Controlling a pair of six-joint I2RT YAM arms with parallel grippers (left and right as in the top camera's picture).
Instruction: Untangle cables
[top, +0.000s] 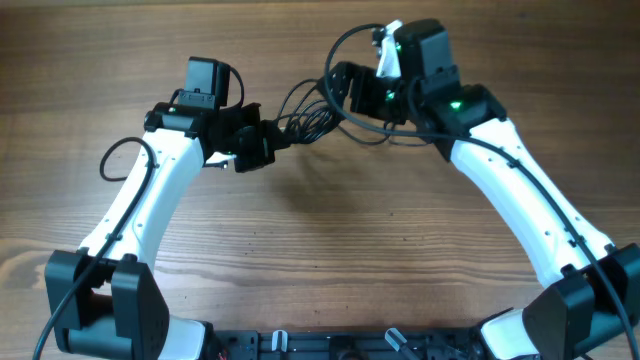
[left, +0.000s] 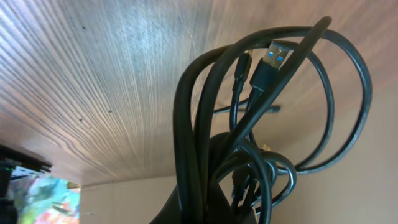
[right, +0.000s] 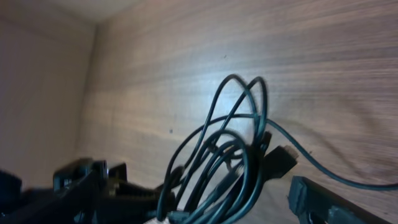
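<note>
The cables (top: 308, 118) hang as one tangled bundle between the two arms, above the far middle of the wooden desk (top: 330, 240). In the overhead view the bundle's long axis runs left to right, rising slightly toward the right. The left pincer (top: 268, 137) meets the bundle's left end and the right pincer (top: 345, 88) its right end; the left one is clenched on the cords, while the right one is open. In the left wrist view the loops (left: 249, 124) stand up in front of the camera, and a plug with a blue insert (left: 272, 61) points up and to the right. In the right wrist view several loops (right: 230, 155) arch upward, with a dark plug (right: 281, 158) at their right side
</note>
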